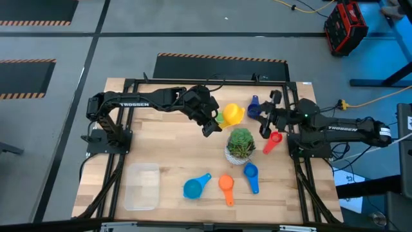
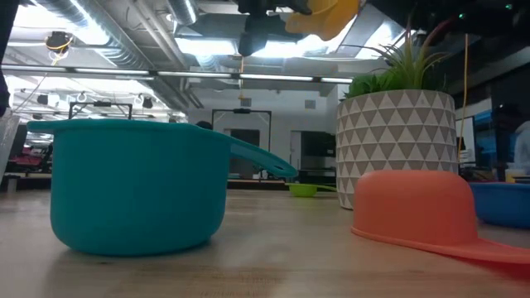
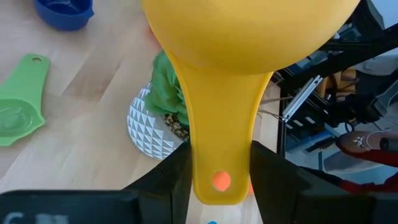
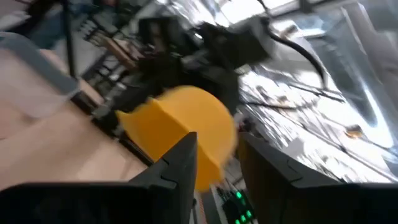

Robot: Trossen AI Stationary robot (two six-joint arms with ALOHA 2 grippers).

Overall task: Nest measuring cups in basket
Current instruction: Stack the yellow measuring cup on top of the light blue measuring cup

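Cups scattered, one yellow cup lifted by its handle

Basket [image 1: 142, 187] sits at the lower left of the high view with nothing in it yet, well apart from every cup. Up and to its right, the left end effector [image 1: 212, 122] is clenched on the yellow cup [image 1: 233, 114]; the left wrist view shows both fingers pinching the flat handle, bowl hanging forward above the bench [image 1: 161, 142], likely so it can be carried over. A green cup [image 3: 18, 112] lies beneath it. Along the bottom lie the teal cup [image 1: 196, 186], orange cup [image 1: 226, 185] and a blue cup [image 1: 251, 174], beside the potted plant [image 1: 240, 145]. Farther right, a red cup [image 1: 273, 140] lies by the right end effector [image 1: 266, 122], whose fingers stand parted on nothing.
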